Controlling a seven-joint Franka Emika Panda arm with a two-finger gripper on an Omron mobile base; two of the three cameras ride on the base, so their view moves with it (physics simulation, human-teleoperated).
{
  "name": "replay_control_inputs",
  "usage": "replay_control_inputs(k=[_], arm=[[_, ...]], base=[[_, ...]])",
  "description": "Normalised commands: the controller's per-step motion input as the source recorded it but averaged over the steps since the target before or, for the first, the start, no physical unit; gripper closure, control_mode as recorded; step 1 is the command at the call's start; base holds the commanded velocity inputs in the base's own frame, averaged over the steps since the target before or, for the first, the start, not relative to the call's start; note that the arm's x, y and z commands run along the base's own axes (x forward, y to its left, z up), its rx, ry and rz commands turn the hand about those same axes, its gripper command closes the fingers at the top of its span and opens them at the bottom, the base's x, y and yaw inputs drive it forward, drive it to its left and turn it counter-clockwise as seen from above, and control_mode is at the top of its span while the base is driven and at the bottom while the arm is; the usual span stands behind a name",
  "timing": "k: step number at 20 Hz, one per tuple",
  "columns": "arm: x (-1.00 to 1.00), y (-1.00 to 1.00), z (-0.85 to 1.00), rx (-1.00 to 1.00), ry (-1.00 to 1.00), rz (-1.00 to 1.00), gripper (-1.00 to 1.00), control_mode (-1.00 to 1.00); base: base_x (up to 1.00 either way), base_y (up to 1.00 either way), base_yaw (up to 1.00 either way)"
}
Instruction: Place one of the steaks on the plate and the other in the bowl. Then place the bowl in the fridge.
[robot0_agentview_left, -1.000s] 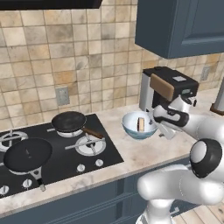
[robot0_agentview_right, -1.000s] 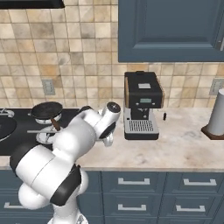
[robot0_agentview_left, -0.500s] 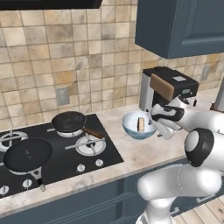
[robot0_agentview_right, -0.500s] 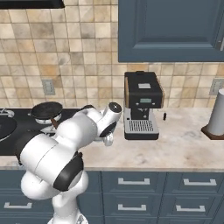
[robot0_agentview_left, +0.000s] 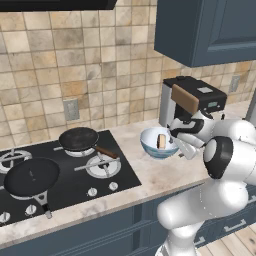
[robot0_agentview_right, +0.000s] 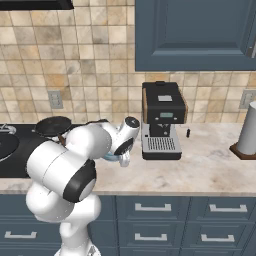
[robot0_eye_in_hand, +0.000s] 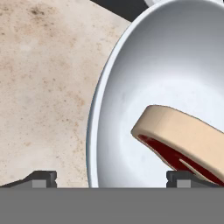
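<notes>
The desk (robot0_agentview_left: 150, 175) is a beige speckled stone top running under a tan tiled wall, with blue cabinets (robot0_agentview_right: 195, 30) above and blue drawers (robot0_agentview_right: 150, 210) below. A black hob (robot0_agentview_left: 60, 170) is set into the desk on the left; two black pans sit on it, a larger pan (robot0_agentview_left: 31, 176) at the front and a smaller pan (robot0_agentview_left: 79, 139) behind it, its brown handle pointing toward the bowl. A black and silver coffee machine (robot0_agentview_right: 162, 120) stands against the wall, just beside the bowl on the side away from the hob. A grey cylinder on a dark base (robot0_agentview_right: 247, 131) stands well apart at the far right of the right base view.

The white arm (robot0_agentview_left: 225, 150) bends over the desk edge, with its hand low at the bowl's near side.

The bowl (robot0_agentview_left: 159, 143) rests on the desk between the hob and the coffee machine. In the hand view its pale rim (robot0_eye_in_hand: 98, 109) crosses between the fingertips. One steak (robot0_eye_in_hand: 183, 140) lies inside the bowl, tilted on edge against the wall, tan rim uppermost and red face below; in the left base view it shows as an upright tan slab (robot0_agentview_left: 161, 141).

The gripper (robot0_eye_in_hand: 109, 178) stands wide, holding nothing: one fingertip (robot0_eye_in_hand: 41, 178) is over bare desk outside the bowl, the other (robot0_eye_in_hand: 181, 178) is inside it just below the steak. Whether that tip touches the steak cannot be told.
</notes>
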Motion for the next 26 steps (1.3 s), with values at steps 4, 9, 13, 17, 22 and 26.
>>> replay_control_inputs(k=[4, 9, 13, 17, 22, 26], arm=[[0.07, 0.0, -0.23, 0.0, 0.06, -0.06, -1.0, -1.0], [0.0, 0.17, -0.14, 0.0, 0.03, -0.06, 1.0, -1.0], [0.0, 0.26, -0.18, 0.0, 0.01, -0.08, 1.0, -1.0], [0.0, 0.26, -0.3, 0.0, 0.02, -0.09, 1.0, -1.0], [-0.14, 0.21, -0.18, 0.0, -0.01, -0.08, 1.0, -1.0], [-0.56, 0.15, 0.0, -0.02, -0.14, -0.01, 1.0, -1.0]], base=[[0.0, 0.0, 0.0], [0.0, 0.0, 0.0], [0.0, 0.0, 0.0], [0.0, 0.0, 0.0], [0.0, 0.0, 0.0], [0.0, 0.0, 0.0]])
